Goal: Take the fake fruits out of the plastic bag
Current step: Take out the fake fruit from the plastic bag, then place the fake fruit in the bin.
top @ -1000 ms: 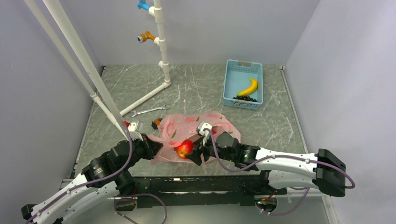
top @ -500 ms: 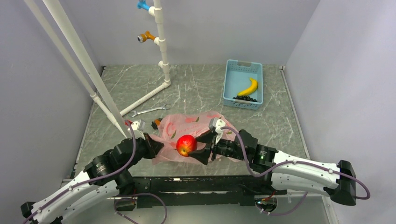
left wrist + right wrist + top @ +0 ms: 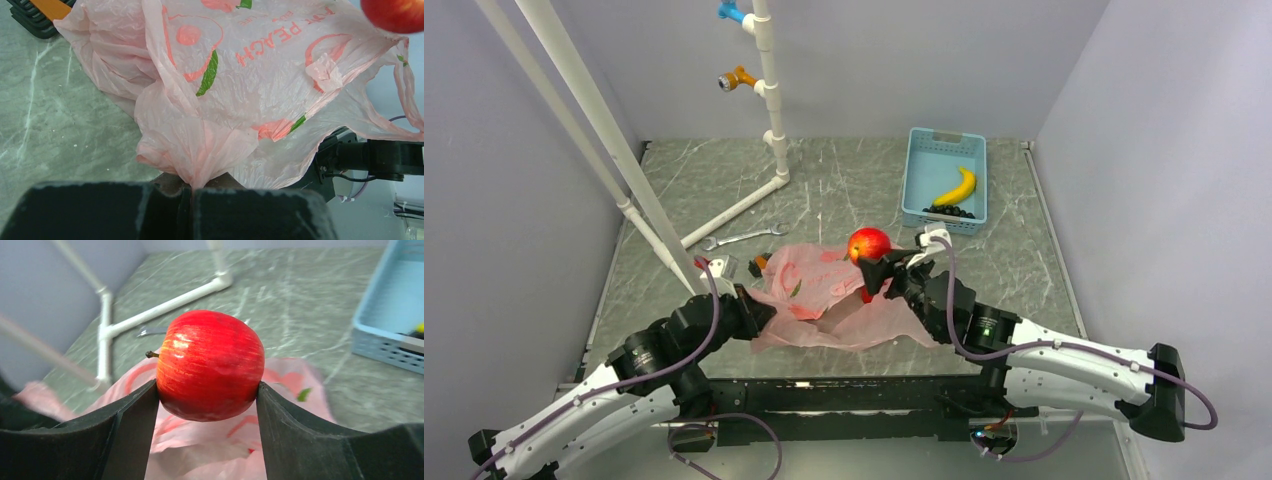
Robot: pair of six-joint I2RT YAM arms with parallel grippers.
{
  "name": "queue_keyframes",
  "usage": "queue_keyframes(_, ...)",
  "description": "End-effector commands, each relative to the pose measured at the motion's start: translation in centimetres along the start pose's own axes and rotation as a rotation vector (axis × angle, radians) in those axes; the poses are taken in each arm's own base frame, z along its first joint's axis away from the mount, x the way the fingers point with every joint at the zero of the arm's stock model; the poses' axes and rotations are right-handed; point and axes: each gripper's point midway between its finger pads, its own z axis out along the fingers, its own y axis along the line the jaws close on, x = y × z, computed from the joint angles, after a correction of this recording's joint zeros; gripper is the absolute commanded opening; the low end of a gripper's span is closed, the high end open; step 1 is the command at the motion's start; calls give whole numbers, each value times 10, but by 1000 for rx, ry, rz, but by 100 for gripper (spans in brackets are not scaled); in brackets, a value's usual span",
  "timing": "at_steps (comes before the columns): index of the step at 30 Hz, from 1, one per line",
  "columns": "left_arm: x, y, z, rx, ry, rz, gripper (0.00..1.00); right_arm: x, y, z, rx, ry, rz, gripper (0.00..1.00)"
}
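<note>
On the near left of the table [image 3: 1024,250], my left gripper [image 3: 192,197] is pinched tight on a bunched corner of the plastic bag [image 3: 819,300], which lies crumpled mid-table. To the right, my right gripper [image 3: 206,390] clamps a red apple [image 3: 210,365] between both fingers, raised above the bag's far edge, short of the blue basket [image 3: 916,170].

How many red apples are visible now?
1. The red apple is held between the fingers of the right gripper, above the plastic bag. Others may be hidden inside it.
</note>
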Motion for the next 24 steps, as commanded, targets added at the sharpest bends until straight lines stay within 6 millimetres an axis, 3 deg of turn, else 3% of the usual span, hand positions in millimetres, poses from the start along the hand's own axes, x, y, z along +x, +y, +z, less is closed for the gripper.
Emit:
queue_keyframes(1, -19, -19, -4, 52, -45, -18, 0, -48, -42, -2, 235, -159, 23, 0)
queue_keyframes(8, -22, -14, -6, 4, -31, 10, 0, -58, -95, 26, 422, -109, 26, 0)
queue_keyframes(15, -21, -15, -8, 14, -32, -6, 0, -51, -167, 60, 726, -69, 66, 0)
queue_keyframes(19, -21, -14, -9, 2, -24, -4, 0, -45, -203, 84, 798, -28, 137, 0)
queue_keyframes(24, -23, -11, -10, -14, -28, -7, 0, -47, -236, 112, 820, 2, 71, 0)
